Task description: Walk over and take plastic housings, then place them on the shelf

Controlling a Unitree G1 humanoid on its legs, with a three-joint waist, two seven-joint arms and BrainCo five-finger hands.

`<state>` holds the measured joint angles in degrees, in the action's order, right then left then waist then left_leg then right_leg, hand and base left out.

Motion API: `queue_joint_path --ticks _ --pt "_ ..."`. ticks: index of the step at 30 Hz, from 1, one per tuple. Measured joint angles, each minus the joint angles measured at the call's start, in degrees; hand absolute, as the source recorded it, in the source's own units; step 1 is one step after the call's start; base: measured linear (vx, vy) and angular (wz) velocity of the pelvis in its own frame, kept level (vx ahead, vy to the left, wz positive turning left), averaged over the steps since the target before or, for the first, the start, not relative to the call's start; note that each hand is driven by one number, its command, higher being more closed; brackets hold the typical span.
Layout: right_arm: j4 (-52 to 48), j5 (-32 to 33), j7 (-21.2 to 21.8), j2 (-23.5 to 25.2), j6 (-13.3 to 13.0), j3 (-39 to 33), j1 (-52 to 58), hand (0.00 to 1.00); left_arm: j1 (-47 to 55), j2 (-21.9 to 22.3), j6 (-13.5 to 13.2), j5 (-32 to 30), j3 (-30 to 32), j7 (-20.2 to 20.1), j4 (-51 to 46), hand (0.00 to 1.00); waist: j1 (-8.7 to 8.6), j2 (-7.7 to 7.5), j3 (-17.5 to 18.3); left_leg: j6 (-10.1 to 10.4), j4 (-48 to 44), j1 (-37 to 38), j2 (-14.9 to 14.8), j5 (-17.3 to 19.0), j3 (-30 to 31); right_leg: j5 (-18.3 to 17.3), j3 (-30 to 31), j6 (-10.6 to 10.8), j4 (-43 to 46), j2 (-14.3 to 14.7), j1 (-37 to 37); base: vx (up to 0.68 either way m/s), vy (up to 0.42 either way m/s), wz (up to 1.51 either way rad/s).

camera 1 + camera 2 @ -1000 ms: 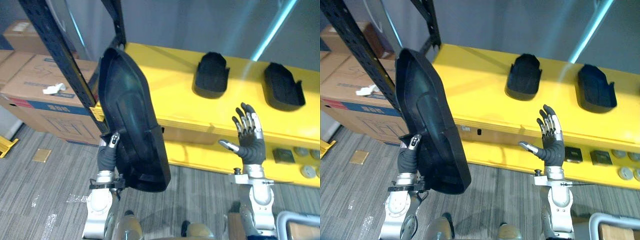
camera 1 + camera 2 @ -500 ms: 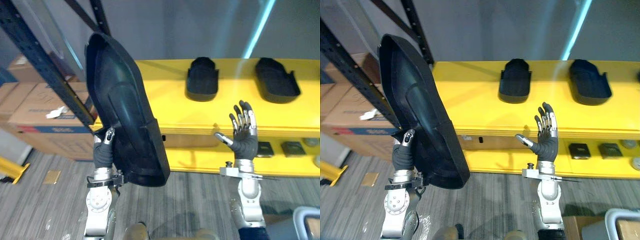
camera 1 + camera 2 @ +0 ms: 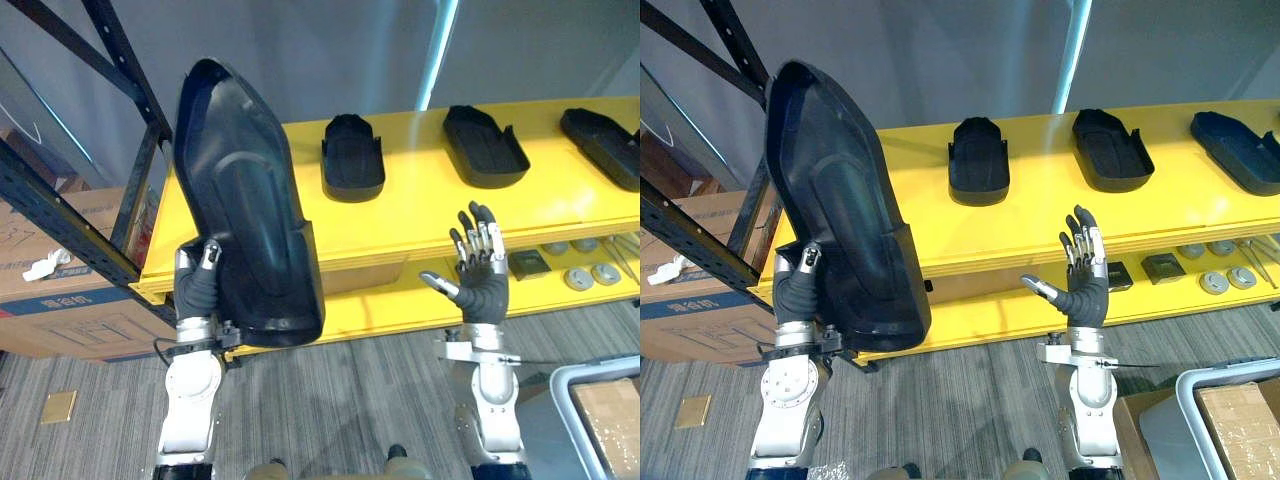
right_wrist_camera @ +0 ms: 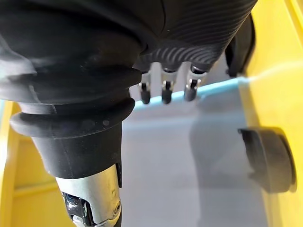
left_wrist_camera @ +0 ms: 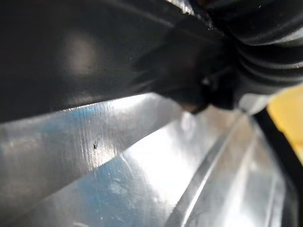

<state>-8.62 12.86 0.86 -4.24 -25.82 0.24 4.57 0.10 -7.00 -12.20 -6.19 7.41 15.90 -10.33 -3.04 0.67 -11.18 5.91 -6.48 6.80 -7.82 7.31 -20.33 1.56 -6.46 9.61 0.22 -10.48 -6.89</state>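
Note:
My left hand (image 3: 197, 292) is shut on the lower edge of a large black plastic housing (image 3: 245, 200), with the thumb over its rim, and holds it upright in front of the yellow shelf (image 3: 420, 205). Its glossy inside (image 5: 118, 179) shows close in the left wrist view. On the shelf top lie three smaller black housings, one at the left (image 3: 352, 158), one in the middle (image 3: 485, 146) and one at the right edge (image 3: 606, 146). Raised before the shelf's front edge, my right hand (image 3: 480, 288) is open, fingers straight, holding nothing.
A dark rack upright (image 3: 60, 215) crosses the left side, with cardboard boxes (image 3: 60, 310) behind it. The lower yellow shelf carries small dark and grey parts (image 3: 580, 275). A grey bin with a box (image 3: 600, 410) stands at the lower right on the striped floor.
The camera has swung, so the shelf sits further left and a third small housing has come into view. Both hands keep their pose, the left still holding the large housing.

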Motion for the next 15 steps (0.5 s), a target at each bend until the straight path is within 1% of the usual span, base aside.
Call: queue_joint_path --ticks 1,2,3,4,6,8,9,10,11,13,15 --pt "-0.1 0.1 0.6 0.0 0.4 0.0 0.0 0.00 -0.8 -0.4 0.5 -0.2 1.0 0.9 1.1 1.00 -0.08 0.00 0.0 -0.1 0.3 0.2 0.2 -0.2 -0.4 0.0 0.0 0.0 -0.3 -0.2 0.0 -0.05 -0.006 -0.20" --pt "-0.6 0.3 1.6 0.0 1.2 0.1 0.3 0.00 -2.3 -1.5 1.4 -0.5 3.1 2.4 3.2 1.00 -0.51 0.06 0.0 -0.1 0.4 0.2 0.6 -0.3 -0.9 0.0 0.0 0.0 -1.0 -0.5 -0.1 -0.08 -0.024 -0.23" --pt "-1.1 1.0 2.4 0.0 2.0 0.2 0.9 0.00 -3.8 -2.6 2.7 -0.8 5.0 4.1 5.1 1.00 -0.93 0.18 -0.1 -0.2 0.4 0.2 0.7 -0.4 -1.3 0.0 0.1 0.1 -1.7 -0.6 0.0 -0.08 -0.027 -0.22" --pt "-1.3 1.2 2.9 0.0 2.1 0.1 1.4 0.00 -4.7 -3.2 3.4 -1.0 5.6 4.6 6.5 1.00 -1.02 0.25 -0.1 -0.1 0.4 0.2 0.7 -0.4 -1.5 0.0 0.1 0.1 -1.9 -0.6 0.0 -0.10 -0.041 -0.16" --pt "-1.7 2.2 4.2 -0.6 2.5 0.2 3.0 0.00 -8.4 -5.6 6.0 -1.2 6.6 6.4 12.3 1.00 -1.40 0.67 0.2 0.0 1.0 0.2 0.6 -1.0 -1.8 0.1 0.2 0.1 -1.9 -0.4 0.5 -0.08 -0.047 -0.09" --pt "-1.9 2.3 5.1 -1.2 3.4 0.6 3.2 0.00 -11.7 -8.3 8.2 -1.6 7.5 6.9 18.3 1.00 -2.58 0.96 0.2 0.0 2.1 0.2 0.8 -1.9 -2.2 0.4 0.5 -0.2 -1.9 -0.3 1.2 -0.06 -0.032 -0.06" --pt "-1.9 2.3 5.5 -1.4 3.6 0.8 3.3 0.00 -13.0 -9.3 9.1 -1.6 7.5 6.9 20.2 1.00 -2.85 1.01 0.2 -0.1 2.3 0.2 0.9 -2.0 -2.2 0.5 0.5 -0.2 -1.9 -0.3 1.4 -0.07 -0.027 -0.10" --pt "-1.9 2.4 5.7 -2.2 3.8 1.6 3.3 0.00 -16.0 -11.8 10.3 -1.6 7.5 7.0 25.1 1.00 -3.51 1.09 0.2 -0.1 2.6 0.2 1.0 -2.3 -2.6 0.7 1.1 -0.2 -1.8 -0.3 1.9 -0.04 -0.011 -0.09" --pt "-2.0 2.4 5.8 -2.5 3.8 1.8 3.3 0.00 -17.2 -12.8 10.8 -1.6 7.5 7.0 26.8 1.00 -3.87 1.12 0.1 -0.1 2.8 0.2 1.0 -2.4 -2.6 0.7 1.4 -0.1 -1.8 -0.3 2.1 -0.05 -0.007 -0.22" --pt "-2.4 2.7 6.8 -4.0 4.0 3.3 3.5 0.00 -22.6 -16.3 12.8 -1.5 7.5 6.9 33.7 1.00 -4.17 1.81 -0.3 -0.3 3.0 0.0 1.4 -2.6 -4.0 1.0 2.8 0.2 -1.4 -0.6 3.5 -0.03 0.012 -0.23" --pt "-2.6 3.4 6.9 -4.7 4.5 3.9 3.6 0.00 -26.0 -17.6 14.0 -1.4 7.5 6.9 36.7 1.00 -4.61 2.38 -0.6 -0.5 3.1 -0.6 1.6 -2.7 -4.1 1.0 3.3 0.2 -0.9 -0.7 4.4 -0.01 0.008 -0.05"
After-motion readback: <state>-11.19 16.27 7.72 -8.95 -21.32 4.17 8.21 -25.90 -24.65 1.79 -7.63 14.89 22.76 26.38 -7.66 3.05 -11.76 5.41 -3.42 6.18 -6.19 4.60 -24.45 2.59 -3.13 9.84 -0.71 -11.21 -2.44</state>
